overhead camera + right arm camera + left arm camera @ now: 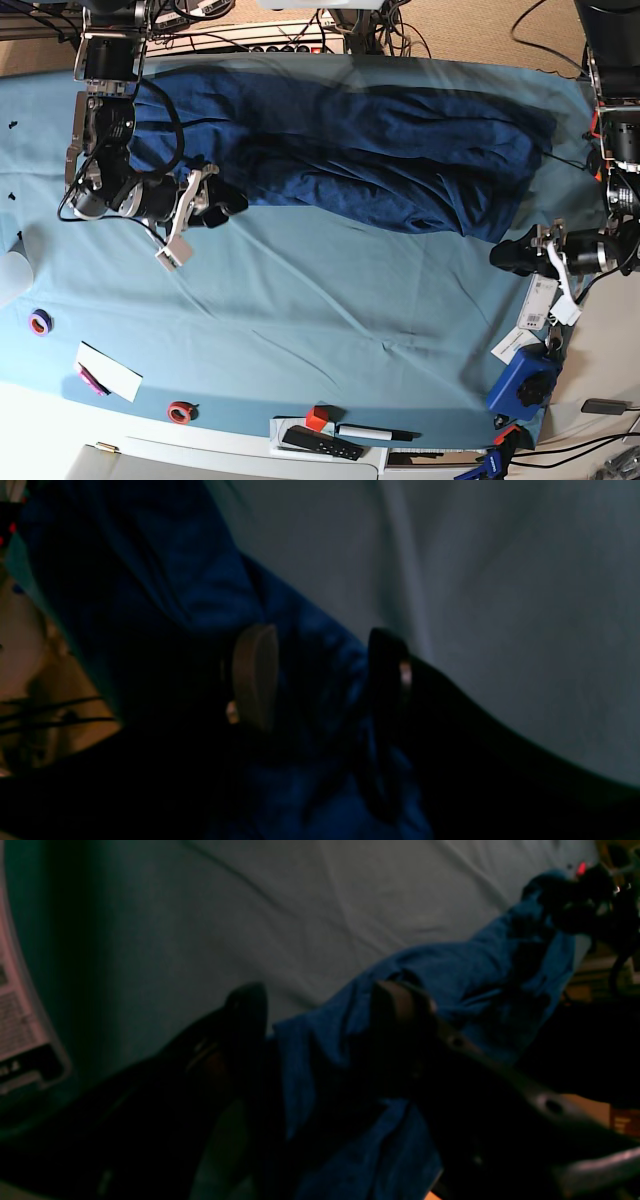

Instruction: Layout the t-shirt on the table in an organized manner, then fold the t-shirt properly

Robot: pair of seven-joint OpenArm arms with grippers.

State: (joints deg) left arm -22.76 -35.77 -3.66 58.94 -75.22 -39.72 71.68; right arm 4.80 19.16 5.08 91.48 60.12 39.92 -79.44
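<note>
Here, your t-shirt [340, 150] lies stretched in a long rumpled band across the far side of the bench [330, 300], running from the far left corner to the right. Each pincer sits at one end of that band, seemingly so the two arms can pull the fabric taut and spread it flat before any fold. The right pincer [320, 680], on the left of the base view, has its fingers apart and empty, with the blue cloth lying below them. The left pincer [325, 1010] likewise stands parted and empty, above the cloth. Both wrist views are very dark and blurred, so hems, sleeves and collar are hard to make out, and the garment's far edge merges into shadow.
</note>
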